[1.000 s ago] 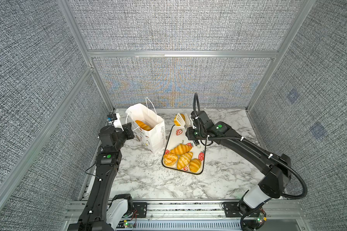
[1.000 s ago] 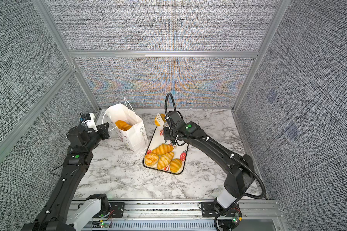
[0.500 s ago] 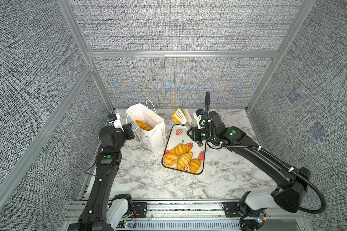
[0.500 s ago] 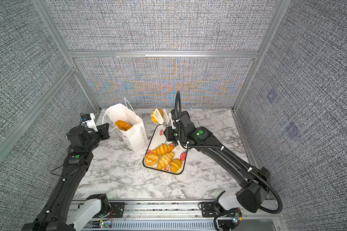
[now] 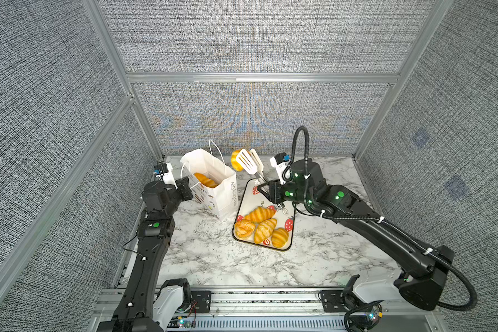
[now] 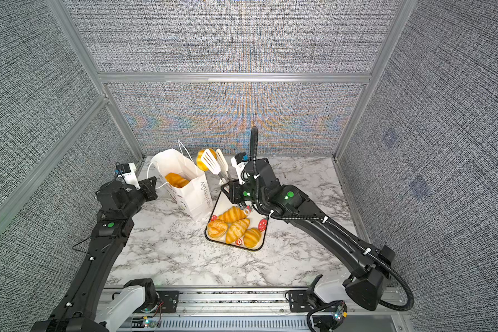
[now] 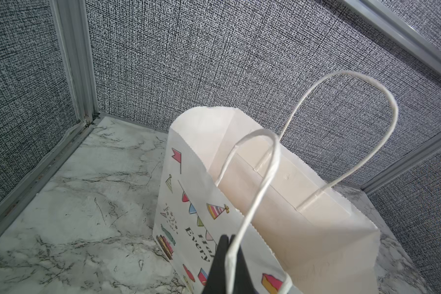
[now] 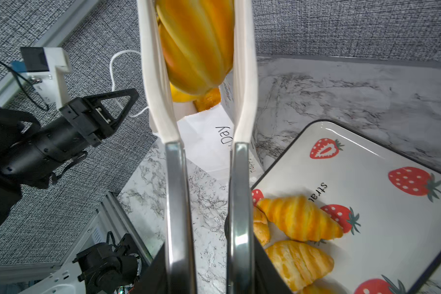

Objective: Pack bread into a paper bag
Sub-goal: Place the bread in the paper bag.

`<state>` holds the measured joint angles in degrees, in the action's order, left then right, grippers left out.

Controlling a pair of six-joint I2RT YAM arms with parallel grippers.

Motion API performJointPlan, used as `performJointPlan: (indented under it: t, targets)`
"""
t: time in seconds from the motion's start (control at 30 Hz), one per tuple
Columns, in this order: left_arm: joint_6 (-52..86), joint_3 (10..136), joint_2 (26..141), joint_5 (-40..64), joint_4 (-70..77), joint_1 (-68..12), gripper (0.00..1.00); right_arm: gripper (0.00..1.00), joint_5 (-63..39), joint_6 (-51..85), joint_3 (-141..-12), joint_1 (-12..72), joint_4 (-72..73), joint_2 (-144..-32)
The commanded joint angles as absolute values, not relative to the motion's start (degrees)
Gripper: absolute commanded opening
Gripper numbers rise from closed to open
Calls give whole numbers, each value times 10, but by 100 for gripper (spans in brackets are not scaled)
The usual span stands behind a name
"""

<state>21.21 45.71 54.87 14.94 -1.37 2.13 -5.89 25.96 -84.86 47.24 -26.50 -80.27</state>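
Roll (image 5: 235, 159) pinched in tongs (image 5: 252, 164), clamped in right gripper (image 5: 266, 187) jaws, is seen just right of paper bag (image 5: 219, 195) mouth at frame centre in both top views; cord handle (image 7: 260, 178) is pinched by left gripper (image 7: 225, 255) jaws; roll should be carried squarely over the opening before tongs are eased.

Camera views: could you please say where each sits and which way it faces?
Top views: high at the front, looking down on the table; left arm and right arm show.
Left wrist: behind the left gripper, facing the paper bag; fingertips show.
Right wrist: behind the right gripper, looking along the tongs at the held roll; left gripper shows too.
Shared: paper bag.
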Motion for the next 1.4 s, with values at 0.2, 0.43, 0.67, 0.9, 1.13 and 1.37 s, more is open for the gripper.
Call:
performJointPlan:
  t: [0.2, 0.43, 0.67, 0.9, 1.13, 1.37]
  targets:
    - [209, 457, 546, 147, 2, 22, 0, 37, -55, 228, -915, 510, -251, -859]
    - [208, 456, 547, 147, 2, 22, 0, 37, -57, 222, -950, 527, -257, -902]
    - [208, 456, 547, 147, 2, 22, 0, 37, -64, 223, -975, 532, -259, -935]
    - [208, 456, 547, 147, 2, 22, 0, 37, -58, 226, -993, 532, -271, -964]
    - [207, 457, 545, 145, 1, 23, 0, 37, -36, 229, -1004, 530, -293, -985]
    - [208, 457, 546, 146, 1, 22, 0, 37, -31, 235, -999, 526, -301, -990]
